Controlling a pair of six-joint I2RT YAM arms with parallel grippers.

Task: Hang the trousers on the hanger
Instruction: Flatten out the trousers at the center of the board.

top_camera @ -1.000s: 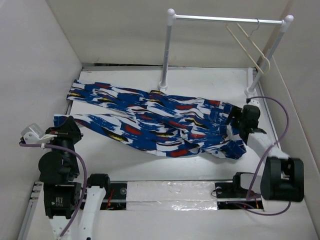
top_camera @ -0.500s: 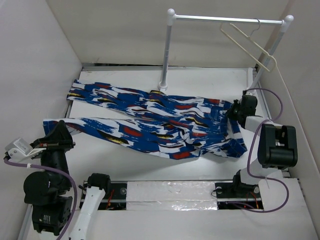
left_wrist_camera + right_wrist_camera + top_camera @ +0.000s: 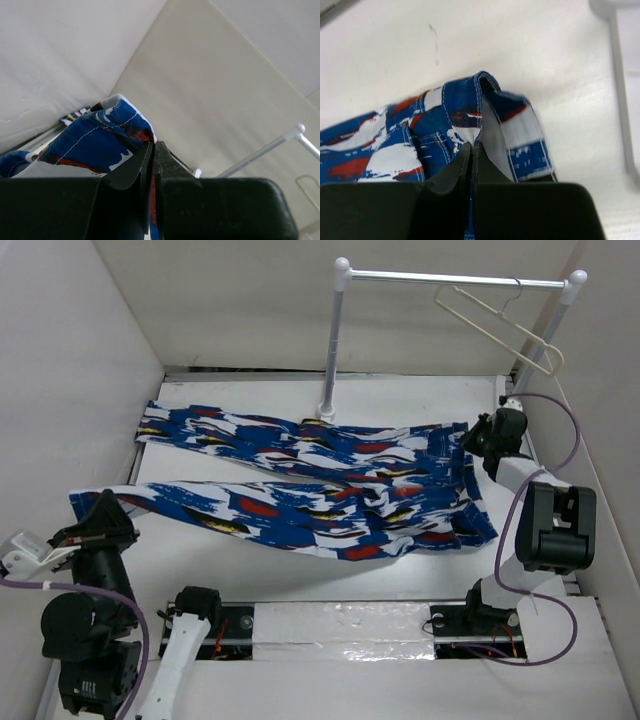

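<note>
Both ends of the trousers [image 3: 320, 480] are clamped: left gripper [image 3: 152, 145] pinching a leg hem, right gripper [image 3: 471, 145] the waist end. They lie stretched before the rack [image 3: 338, 340], and the hanger [image 3: 500, 325] hangs on its rail.

Bright, even light with soft shadows; the overhead view is sharp, the wrist views' near foreground blurred.

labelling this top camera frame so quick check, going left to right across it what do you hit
left gripper → trousers → right gripper → rack's right post
</note>
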